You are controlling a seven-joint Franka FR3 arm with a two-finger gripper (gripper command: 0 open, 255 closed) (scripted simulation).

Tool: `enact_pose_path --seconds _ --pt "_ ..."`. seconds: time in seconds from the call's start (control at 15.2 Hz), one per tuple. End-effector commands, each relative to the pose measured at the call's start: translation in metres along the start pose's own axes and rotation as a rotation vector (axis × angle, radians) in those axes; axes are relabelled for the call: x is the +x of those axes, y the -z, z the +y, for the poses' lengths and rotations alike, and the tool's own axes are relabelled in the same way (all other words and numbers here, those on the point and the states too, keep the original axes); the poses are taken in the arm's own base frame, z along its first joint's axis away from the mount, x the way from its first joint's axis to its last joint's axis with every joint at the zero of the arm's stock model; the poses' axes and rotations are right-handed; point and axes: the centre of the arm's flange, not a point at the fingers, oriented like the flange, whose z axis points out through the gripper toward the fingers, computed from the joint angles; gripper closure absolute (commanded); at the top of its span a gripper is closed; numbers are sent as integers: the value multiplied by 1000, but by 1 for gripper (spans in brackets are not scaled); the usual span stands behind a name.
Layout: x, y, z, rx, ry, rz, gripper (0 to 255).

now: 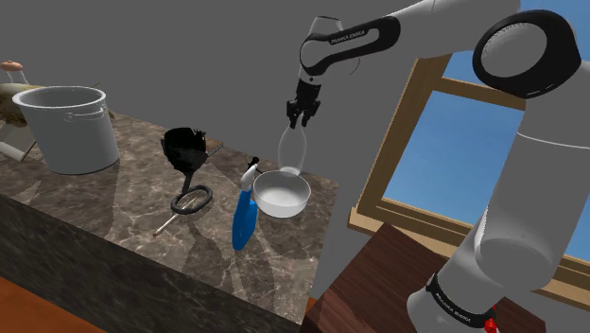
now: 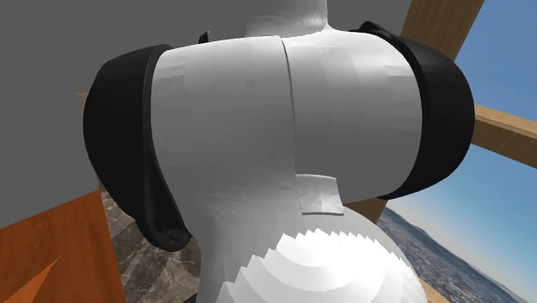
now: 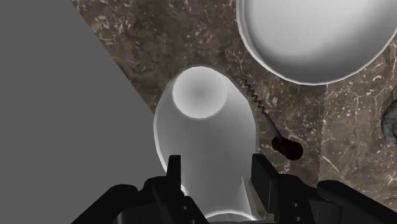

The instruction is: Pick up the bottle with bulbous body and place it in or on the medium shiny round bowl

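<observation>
On the shoulder view's far left a white bucket [image 1: 64,128] is sitting on the dark stone counter [image 1: 104,213]. Moving right, a black goblet [image 1: 185,149] is standing upright, and a looped metal tool [image 1: 192,201] is lying flat just in front of it. Next along, a blue spray bottle [image 1: 243,216] is lying on its side, its white head just beside the white bowl [image 1: 284,205], which is resting near the counter's right-hand end. Right above that bowl's far rim the black gripper [image 1: 298,123] is pointing straight down and is holding the bulbous bottle [image 1: 291,151] by its neck. The bottle is standing upright on the counter, behind the bowl, and looking pale and see-through here. From the wrist view the fingers [image 3: 173,167] are pressing on either side of the bottle's narrow end, clamped onto it, and its rounded white body is swelling out below them. In that view its base is showing against the stone beside the bowl's rim rather than over the bowl's hollow. A corkscrew [image 3: 283,145] with a dark red handle is lying on the counter between bottle and bowl. Further right in the shoulder view a wooden window frame [image 1: 390,151] is showing blue sky. The white arm [image 1: 529,189] is rising large at the right edge and arching over to the gripper.
</observation>
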Motion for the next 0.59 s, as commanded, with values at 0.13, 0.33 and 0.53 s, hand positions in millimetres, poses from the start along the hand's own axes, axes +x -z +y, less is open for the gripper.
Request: enact_pose_path --seconds 0.13,0.33,0.53 --pt "3 21 0 0 0 0 255" --pt "5 37 0 0 0 0 255" --pt "7 53 0 0 0 0 255"
